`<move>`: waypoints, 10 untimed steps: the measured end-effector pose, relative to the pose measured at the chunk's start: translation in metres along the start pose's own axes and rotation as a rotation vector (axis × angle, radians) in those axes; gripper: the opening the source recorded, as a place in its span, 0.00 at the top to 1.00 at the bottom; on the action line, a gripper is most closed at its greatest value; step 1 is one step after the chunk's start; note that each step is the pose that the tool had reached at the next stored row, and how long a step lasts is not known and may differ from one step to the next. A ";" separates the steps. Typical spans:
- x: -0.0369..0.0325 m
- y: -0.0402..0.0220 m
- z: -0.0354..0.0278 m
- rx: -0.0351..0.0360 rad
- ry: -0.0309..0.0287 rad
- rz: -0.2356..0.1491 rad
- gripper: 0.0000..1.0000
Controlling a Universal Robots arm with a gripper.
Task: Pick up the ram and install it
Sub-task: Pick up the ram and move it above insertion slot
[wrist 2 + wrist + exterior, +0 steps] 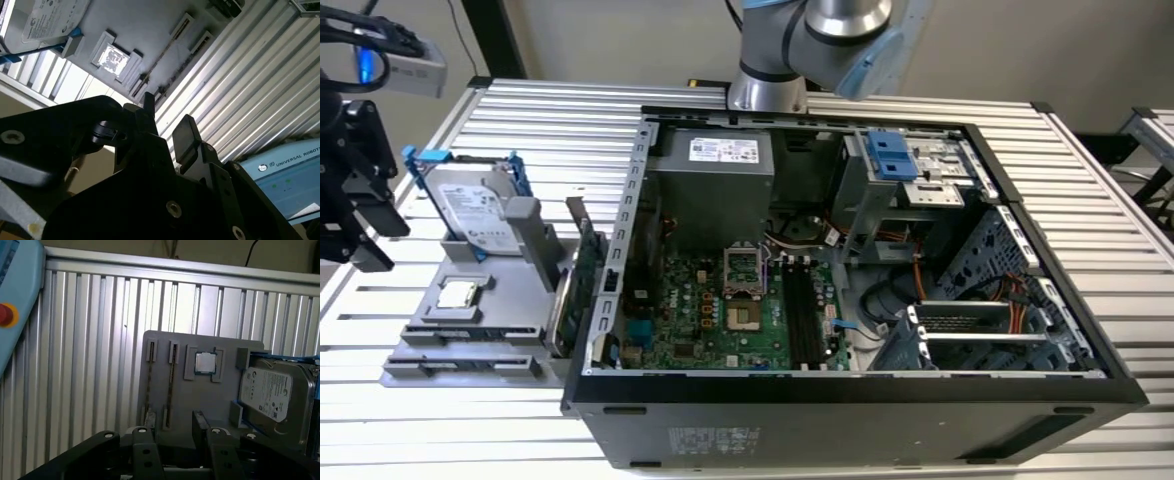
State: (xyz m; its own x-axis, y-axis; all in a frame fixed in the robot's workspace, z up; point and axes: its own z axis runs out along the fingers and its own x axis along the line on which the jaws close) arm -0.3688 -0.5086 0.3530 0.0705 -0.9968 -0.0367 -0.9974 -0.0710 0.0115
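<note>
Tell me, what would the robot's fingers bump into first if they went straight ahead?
Most likely the ram, standing on edge in the grey holder. In the first wrist view it lines up with the gap between the open fingers. How far off it is, I cannot tell.

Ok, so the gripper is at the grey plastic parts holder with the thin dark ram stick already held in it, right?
No. The gripper is at the grey plastic parts holder but open and empty; the first wrist view shows the thin dark ram stick standing in a holder slot.
</note>
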 end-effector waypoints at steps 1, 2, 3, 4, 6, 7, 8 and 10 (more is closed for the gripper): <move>0.0001 0.0000 0.0015 0.0000 0.0000 0.000 0.00; 0.0001 0.0000 0.0031 0.0000 0.0001 0.001 0.00; 0.0002 -0.0001 0.0048 0.0001 0.0000 0.002 0.00; 0.0002 -0.0001 0.0065 0.0000 0.0000 0.003 0.00; 0.0004 -0.0003 0.0093 0.0002 0.0013 0.005 0.00; 0.0004 -0.0003 0.0104 -0.0001 0.0020 0.005 0.00; 0.0004 -0.0004 0.0120 0.0000 0.0025 0.006 0.00; 0.0005 -0.0004 0.0150 0.0004 0.0033 0.014 0.00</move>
State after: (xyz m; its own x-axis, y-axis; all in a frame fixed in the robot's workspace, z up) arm -0.3686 -0.5086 0.3380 0.0568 -0.9978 -0.0332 -0.9983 -0.0572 0.0116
